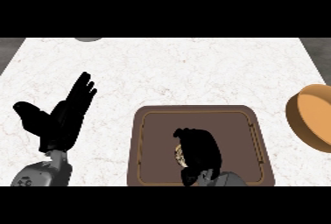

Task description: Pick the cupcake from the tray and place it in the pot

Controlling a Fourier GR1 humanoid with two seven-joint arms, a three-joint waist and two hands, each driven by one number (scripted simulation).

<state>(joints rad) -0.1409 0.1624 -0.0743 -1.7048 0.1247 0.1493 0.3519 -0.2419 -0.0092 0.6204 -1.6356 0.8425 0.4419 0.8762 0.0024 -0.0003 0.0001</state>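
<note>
your right hand point(197, 151) curls round the cupcake point(179, 154) on the tray point(143, 148); lift crooked and it could slip before the pot point(304, 118), off right.

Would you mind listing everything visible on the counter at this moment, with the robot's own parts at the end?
counter: one, white marbled, fills most of the view.
tray: one, brown with a raised rim, lower middle of the counter.
cupcake: one, pale tan, on the tray, mostly hidden under the right hand.
pot: one, orange-tan, at the counter's right edge, partly cut off by the view.
grey object: one, at the counter's far edge, only a sliver shows; cannot tell what it is.
left hand: one, black on a grey forearm, open with fingers up, resting at the view's left.
right hand: one, black, over the tray, fingers curled round the cupcake.
</note>
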